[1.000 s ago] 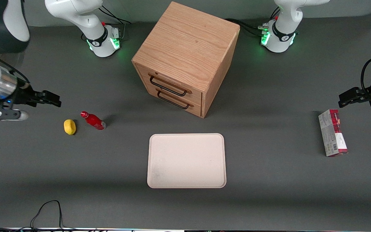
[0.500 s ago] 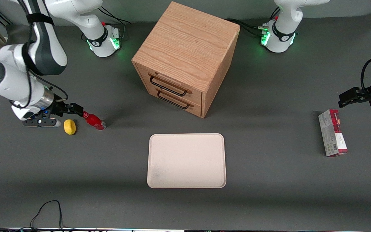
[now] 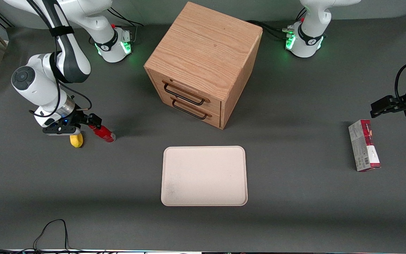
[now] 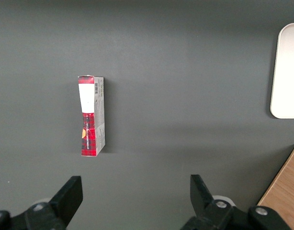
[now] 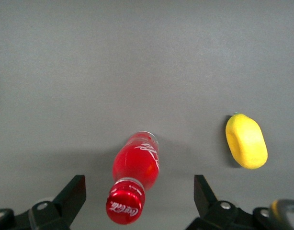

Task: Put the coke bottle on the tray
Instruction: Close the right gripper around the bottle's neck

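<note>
The hand hangs open directly above the bottle standing on the counter. The bottle is likely light, rigid and slick; grip the body below the cap.

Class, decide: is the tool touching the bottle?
Apart. The right wrist view shows the open tool straddling the bottle, with bare table between each finger and the cap.

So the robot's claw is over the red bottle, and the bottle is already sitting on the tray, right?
Not quite. The gripper is indeed above the coke bottle, its fingers open on either side of the cap. But the bottle stands on the bare table beside the yellow lemon, not on the tray. The front view shows the tray with nothing on it.
</note>
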